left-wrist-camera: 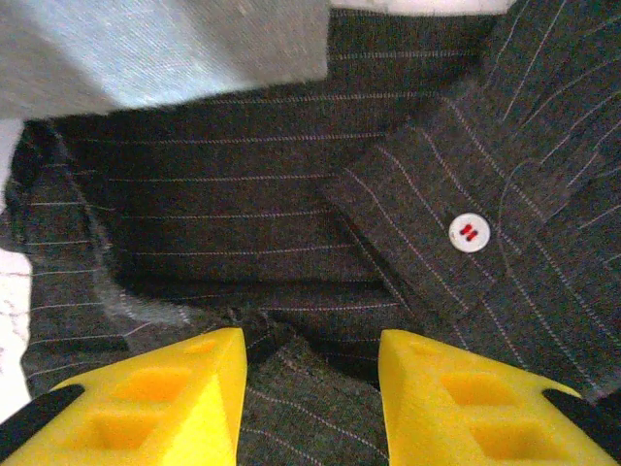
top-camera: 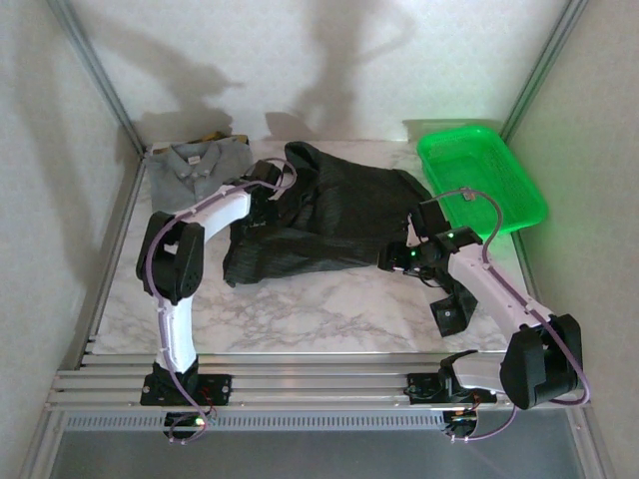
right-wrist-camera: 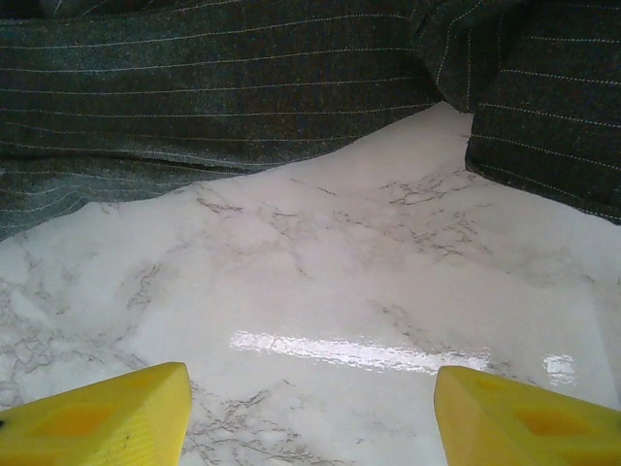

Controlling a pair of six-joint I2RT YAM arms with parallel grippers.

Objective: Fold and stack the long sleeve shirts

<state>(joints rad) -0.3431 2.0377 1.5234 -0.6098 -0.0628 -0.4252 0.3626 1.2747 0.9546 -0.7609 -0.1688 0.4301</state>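
Mid-table — charcoal pinstriped shirt (top-camera: 329, 215) crumpled, half-folded.

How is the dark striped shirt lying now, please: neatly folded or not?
Not folded: the dark striped shirt lies rumpled on the table, a cuff loose on top.

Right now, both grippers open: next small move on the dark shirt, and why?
Probably lower the left gripper and close on the dark shirt: its open jaws straddle rumpled fabric beside the cuff. The right gripper is open over bare table, short of the shirt's edge.
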